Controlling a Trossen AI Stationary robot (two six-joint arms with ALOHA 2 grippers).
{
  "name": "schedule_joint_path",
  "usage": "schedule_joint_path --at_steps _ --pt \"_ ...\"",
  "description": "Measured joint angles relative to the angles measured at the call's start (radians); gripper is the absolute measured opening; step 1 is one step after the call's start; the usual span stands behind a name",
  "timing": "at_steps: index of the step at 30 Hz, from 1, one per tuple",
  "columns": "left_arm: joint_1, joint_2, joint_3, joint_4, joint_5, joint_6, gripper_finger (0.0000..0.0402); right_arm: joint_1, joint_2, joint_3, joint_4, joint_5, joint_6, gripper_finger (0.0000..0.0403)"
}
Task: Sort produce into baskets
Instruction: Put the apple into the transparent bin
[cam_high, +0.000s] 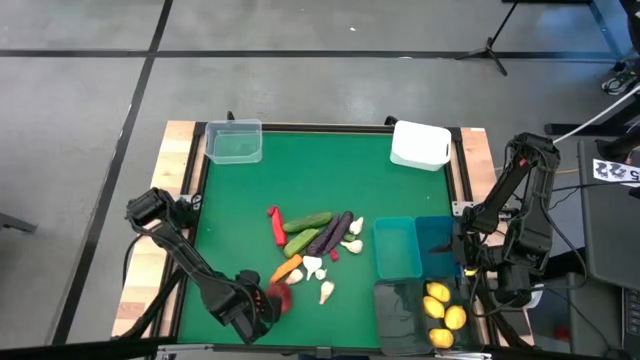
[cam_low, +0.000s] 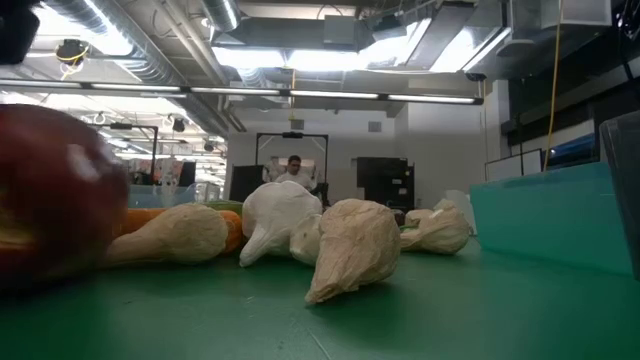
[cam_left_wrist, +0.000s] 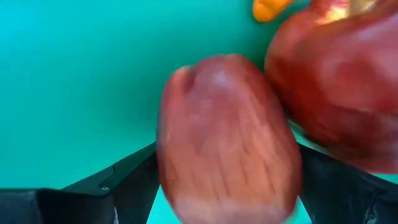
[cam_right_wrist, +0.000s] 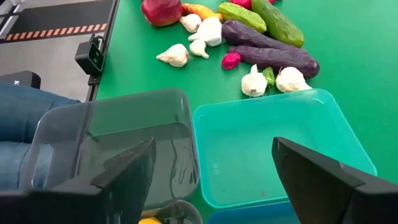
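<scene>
Progress: you have only the lemons (cam_high: 443, 317) binned, in a dark basket (cam_high: 452, 318) | Left: cucumbers (cam_high: 307, 222), eggplants (cam_high: 331, 233), garlic (cam_high: 326, 291) mid-mat | left gripper (cam_high: 268, 301) spread wide around a dark red fruit (cam_left_wrist: 227, 137), not gripping | right gripper (cam_right_wrist: 211, 168) wide, empty, over teal basket (cam_right_wrist: 273, 146).

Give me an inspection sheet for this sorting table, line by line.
Surface: green mat on wooden table.
Job's things: mixed toy produce pile at centre; yellow toy lemons in dark smoky bin; empty teal plastic bin; clear bin and white bin at far edge.
Clutter: nothing seen.
Grippers: left gripper, jaws open around dark red round fruit; right gripper open above bins.
Cables: yellow cable hanging.
Surroundings: person in background.
</scene>
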Motion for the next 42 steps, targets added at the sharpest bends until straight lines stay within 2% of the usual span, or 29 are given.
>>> schedule_joint_path --at_steps 6,14,21,27,31,36,42 --pt "0.000 0.000 -0.054 0.063 -0.001 0.001 0.0321 0.000 0.000 0.000 0.001 0.000 0.000 0.0319" --pt "0.001 -0.001 -0.059 0.062 -0.013 0.033 0.0265 0.000 0.000 0.000 0.001 0.000 0.000 0.0319" --pt "0.001 -0.029 -0.061 0.019 -0.065 0.025 0.0270 0.000 0.000 0.000 -0.002 0.008 0.000 0.0319" --pt "0.008 -0.098 -0.061 -0.101 -0.107 0.010 0.0273 0.000 0.000 0.000 -0.002 0.009 0.000 0.0319" --pt "0.031 -0.165 -0.061 -0.236 -0.180 0.011 0.0274 0.000 0.000 0.000 -0.003 0.028 -0.009 0.0319" --pt "0.096 -0.257 -0.060 -0.390 -0.300 0.100 0.0275 0.000 0.000 0.000 -0.006 0.089 -0.055 0.0319" --pt "0.235 -0.382 -0.060 -0.518 -0.490 0.330 0.0275 0.000 0.000 0.000 -0.041 0.299 -0.109 0.0319"
